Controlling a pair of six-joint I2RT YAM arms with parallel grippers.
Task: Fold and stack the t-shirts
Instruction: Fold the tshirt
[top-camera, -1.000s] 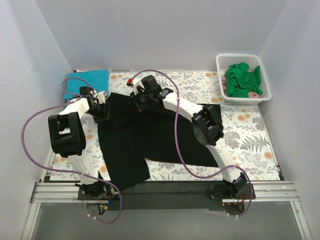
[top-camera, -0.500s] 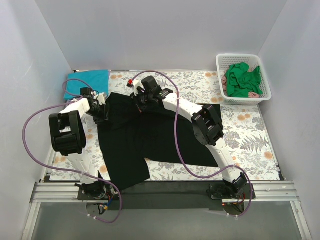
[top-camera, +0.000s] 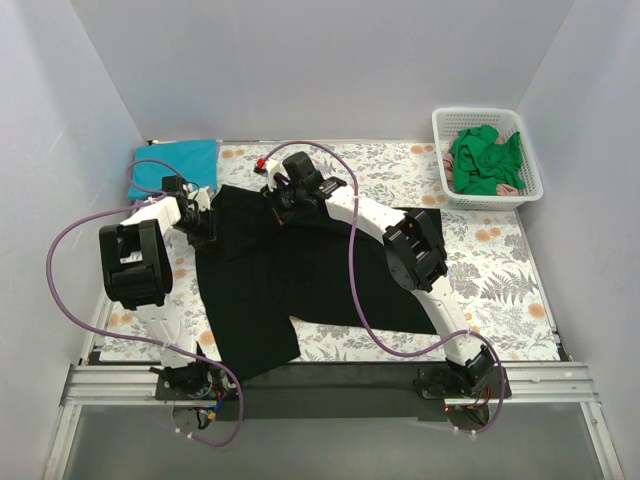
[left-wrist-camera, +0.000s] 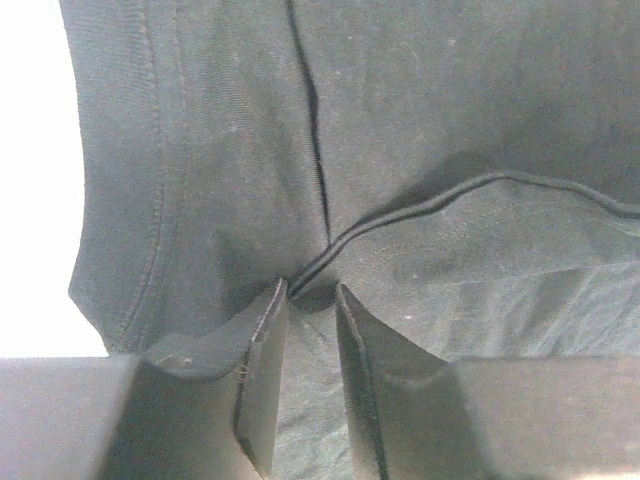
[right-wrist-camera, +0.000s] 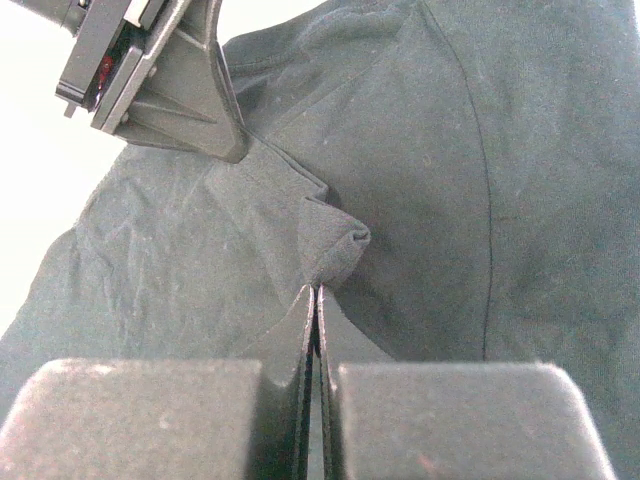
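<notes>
Cloth nearest the arm bases is a sleeve of the black t-shirt (top-camera: 260, 290), which lies spread but askew on the floral table cover (top-camera: 500, 270). Its near-left corner reaches almost to the table's front edge. The right arm's purple cable (top-camera: 352, 270) hangs over the middle of it.

Farther in, the left gripper (left-wrist-camera: 310, 292) is down on the shirt's far-left part. Its fingers (left-wrist-camera: 262, 370) stand narrowly parted, astride a raised seam ridge, and I see no firm bite on it. To the right and slightly farther, the right gripper (right-wrist-camera: 318, 292) has its fingers pressed together on a small peaked fold near the shirt's far edge.

At the far-left corner lies a folded teal t-shirt (top-camera: 175, 160). At the far right, the white lattice basket (top-camera: 478, 112) holds crumpled green t-shirts (top-camera: 485, 160).

The main risks lie in the two grips:
- The right pinch holds very little cloth, so a lift or pull could tug the fold free.
- The left fingers might close on the seam ridge alone and lose it, or they might scoop up a lower layer.
- If only one side holds, the shirt would swing and twist, and the fold would come out crooked.
- The cable could drag across the cloth and rumple it.
</notes>
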